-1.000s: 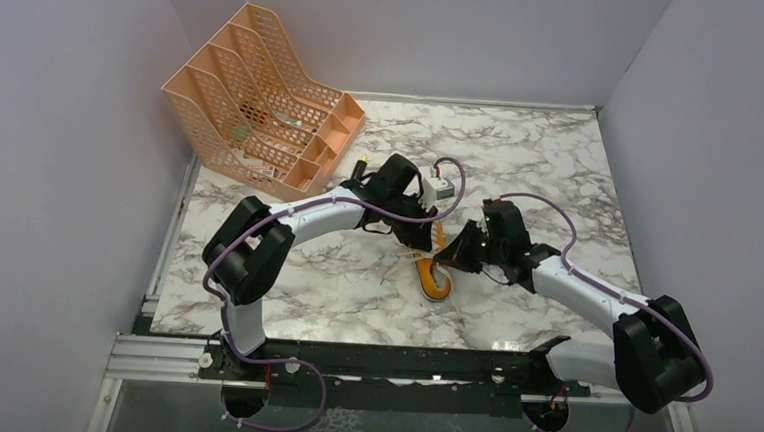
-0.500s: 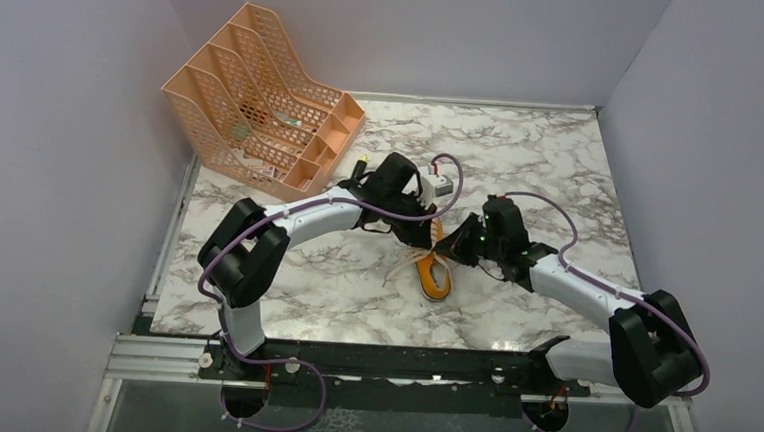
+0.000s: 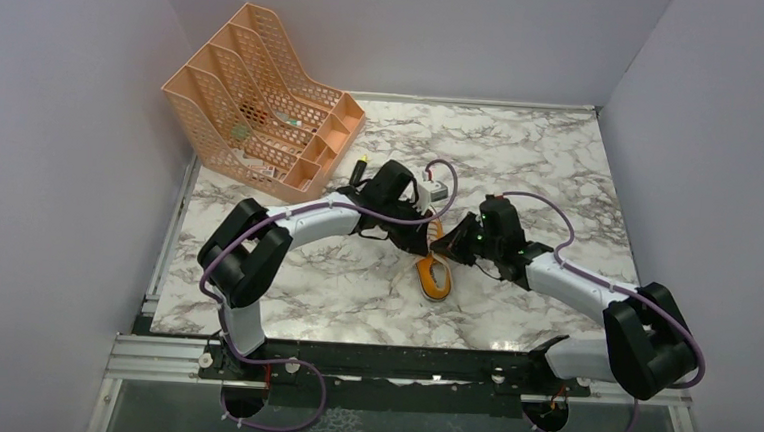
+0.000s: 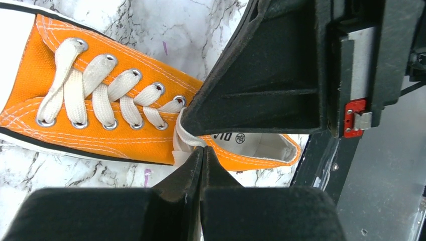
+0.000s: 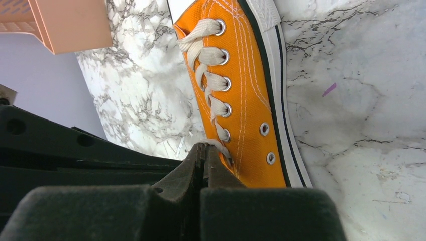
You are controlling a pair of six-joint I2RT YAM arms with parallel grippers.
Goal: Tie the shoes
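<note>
- Pinching fully shut, the left hand (image 4: pixel 201 156) has its fingertips pressed together on a white strand of the laces (image 4: pixel 184 137) that comes off the top eyelets. No gap shows between the jaws.
- The right hand (image 5: pixel 203 150) is closed just as tight. Its tips meet where a strand leaves the last laced eyelet, and it looks pinched there, though the tips hide the contact itself.
- Both hands crowd over the ankle end of the orange sneaker (image 3: pixel 435 279), which sits sole-down near the middle of the marble bench (image 3: pixel 532 155) with its toe pointing away from them.
- The laces are probably flat, limp and a little slick, so they are best held a short way out from the eyelets.
- The sneaker looks small and light and would likely skid on the smooth bench unless the two pulls oppose each other. Its rubber toe cap is the stiffer place to steady it.
- A peach mesh file rack (image 3: pixel 265 99) stands well apart at the far left.
</note>
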